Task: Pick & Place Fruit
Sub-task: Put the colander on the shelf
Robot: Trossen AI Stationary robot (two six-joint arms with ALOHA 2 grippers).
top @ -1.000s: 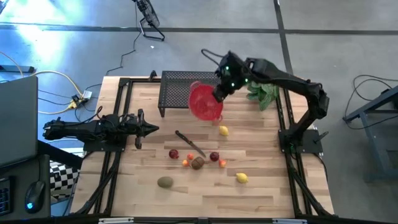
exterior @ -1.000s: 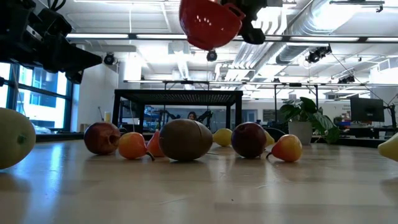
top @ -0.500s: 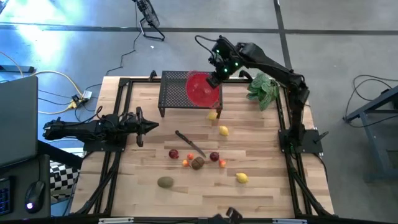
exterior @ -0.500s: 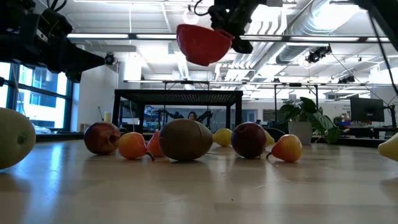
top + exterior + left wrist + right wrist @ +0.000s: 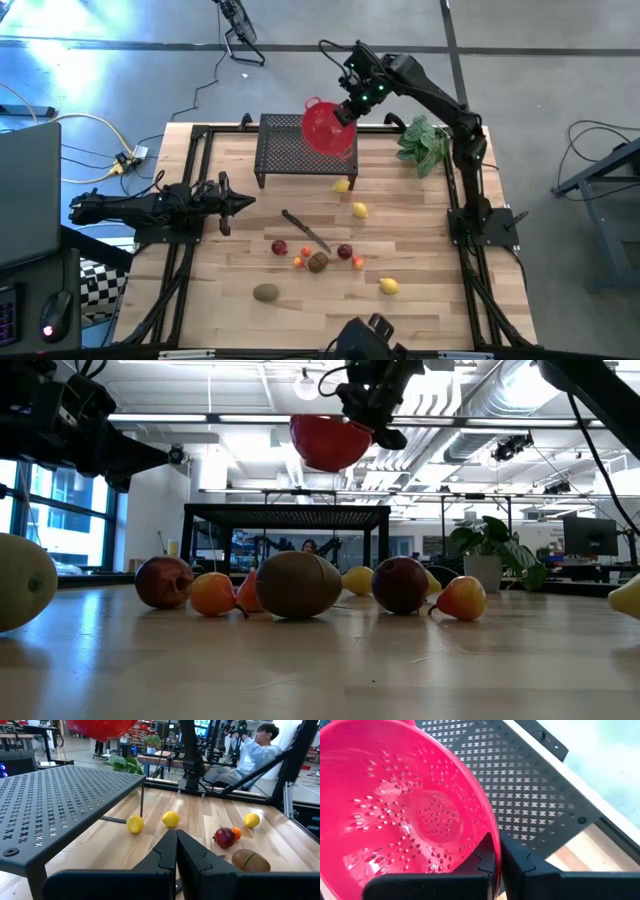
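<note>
- While the right pincer (image 5: 345,113) hangs high over the black perforated rack (image 5: 285,150) at the far side of the bench (image 5: 420,300), its fingers are clamped together on the rim of a red colander (image 5: 326,131), so what counts is how far the colander is from the fruit.
- The fruit lies on the bench on the near side of the rack, below and toward the front from the right pincer: two lemons (image 5: 343,185) (image 5: 359,210) just past the rack's edge, then a cluster with two dark red pieces (image 5: 279,247) (image 5: 345,251), small orange ones (image 5: 298,262) and a brown kiwi (image 5: 318,262), then a green kiwi (image 5: 265,293) and a third lemon (image 5: 389,286) nearest the front.
- None of the fruit is in the colander or on the rack.
- The colander is tilted, its bowl facing the right wrist camera, its holes empty.
- The left pincer (image 5: 247,207) is held still in the air above the left side of the bench, fingers pressed together on nothing, pointing across toward the fruit.
- The left arm is the nearer one to the central cluster, with the knife (image 5: 305,231) lying slantwise between them; the right arm is occupied and well apart from every piece.
</note>
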